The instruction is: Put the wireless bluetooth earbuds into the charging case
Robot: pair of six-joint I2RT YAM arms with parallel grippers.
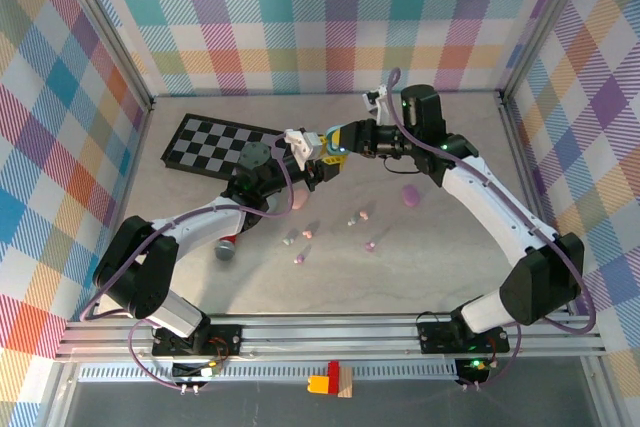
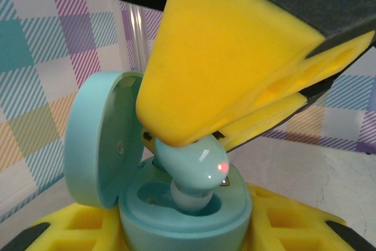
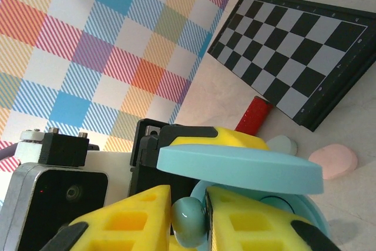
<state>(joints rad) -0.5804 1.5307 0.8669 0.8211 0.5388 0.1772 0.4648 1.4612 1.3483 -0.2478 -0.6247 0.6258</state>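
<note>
Two hands are meeting above the far middle of the desk (image 1: 450,277). Left hand (image 1: 308,159) is clamping the blue charging case (image 2: 176,233), with yellow pads pressing on both sides of its base. Lid (image 2: 97,139) is standing open, swung up on the left in the left wrist view.

Right hand (image 3: 189,218) has the blue earbud (image 2: 197,166) between its yellow fingertips, not closed firmly on it. Earbud is tilting: its lower tip is sitting inside one well of the case and its upper body is sticking out, not lying flat. A red light is glowing on its shell.

Several loose earbuds (image 1: 298,259), pink, purple and pale, are lying on the desk nearer than the hands, well apart from the blue case. A mauve case (image 1: 410,195) is lying shut on the desk to the right, beside the right arm. Chessboard (image 1: 215,145) is lying at the far left. In the right wrist view a red cylinder (image 3: 252,116) and a pink case (image 3: 333,161) are lying on the desk by the board's edge; can't tell if either is touching it.
</note>
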